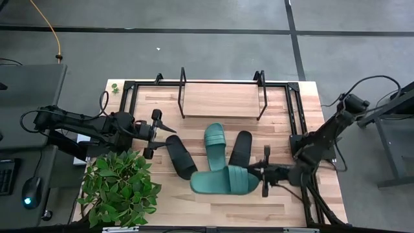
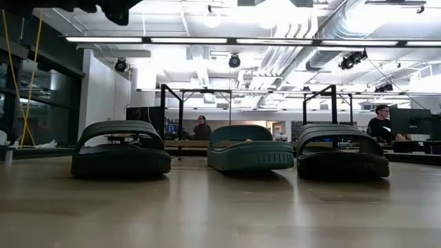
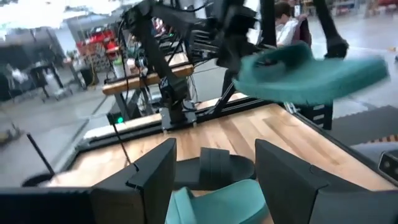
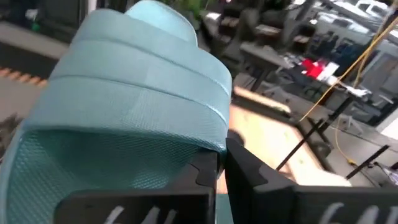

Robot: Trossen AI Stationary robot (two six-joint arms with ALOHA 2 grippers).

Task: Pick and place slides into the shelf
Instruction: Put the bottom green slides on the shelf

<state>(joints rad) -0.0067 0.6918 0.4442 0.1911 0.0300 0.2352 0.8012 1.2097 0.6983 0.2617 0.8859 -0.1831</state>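
Three slides lie sole-down on the table: a black slide [image 1: 181, 156] [image 2: 120, 150], a teal slide [image 1: 215, 144] [image 2: 249, 148] and another black slide [image 1: 240, 149] [image 2: 342, 153]. The second teal slide [image 1: 223, 180] [image 3: 311, 71] is up in the air in my right gripper [image 1: 262, 173] [image 4: 221, 165], near the table's near edge. My left gripper [image 1: 162, 127] [image 3: 214, 146] is open and hovers left of the slides, touching nothing. The shelf [image 1: 220, 100] stands at the far edge with nothing on its board. My right gripper holds the teal slide by the end nearest its strap [image 4: 208, 149], pinched between the two fingers [image 4: 249, 177]. The fingers come in about level from the table's right, along the slide. It is lifted clear of the table, roughly level, strap up.
A leafy potted plant [image 1: 119, 188] fills the near left corner. Black metal frames [image 1: 294, 110] run along the table's far side and ends. Bare wood [image 1: 213, 120] lies between the slides and the shelf. People sit in the room beyond [image 2: 202, 127].
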